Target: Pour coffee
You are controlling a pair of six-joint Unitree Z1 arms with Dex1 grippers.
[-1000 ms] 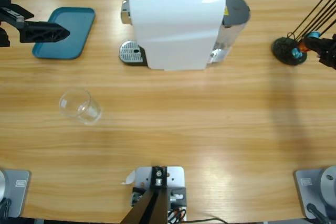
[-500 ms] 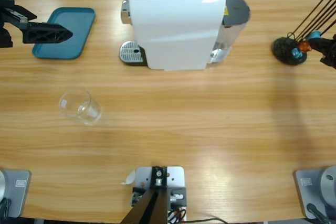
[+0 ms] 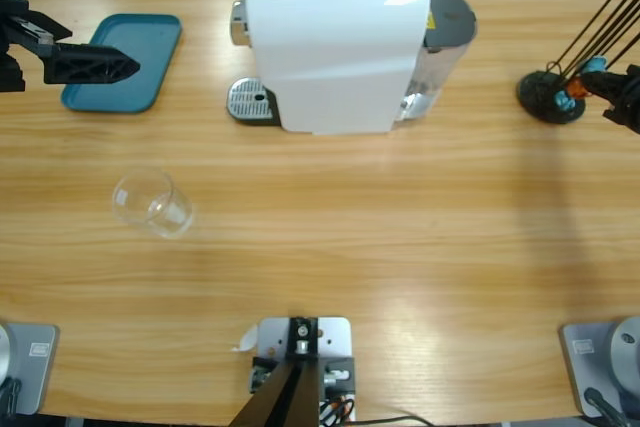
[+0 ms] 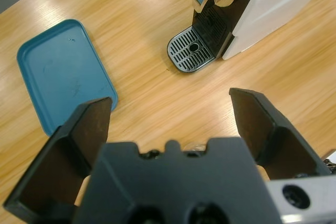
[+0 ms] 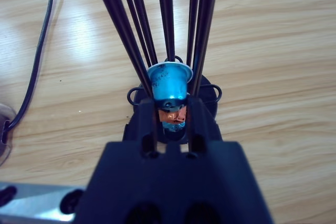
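No coffee shows in any view. An empty clear glass (image 3: 150,202) stands on the table at the left. The white coffee machine (image 3: 335,42) stands at the back middle, its drip grate (image 4: 191,56) bare under the spout. My left gripper (image 3: 120,64) (image 4: 173,103) hangs open over the right edge of the teal tray (image 3: 120,62), holding nothing. At the far right, my right gripper (image 3: 607,82) (image 5: 169,107) is at the black wire capsule stand (image 3: 552,97), its jaws shut on a teal capsule (image 5: 168,82). An orange capsule (image 5: 169,115) shows just beneath it.
The capsule stand's thin black rods (image 5: 136,19) rise close around the right gripper. A dark cable (image 5: 37,61) runs over the table in the right wrist view. Bare wood lies between the glass and the stand.
The left gripper has barely moved. The right gripper has barely moved at the capsule stand. Glass and machine are unmoved.
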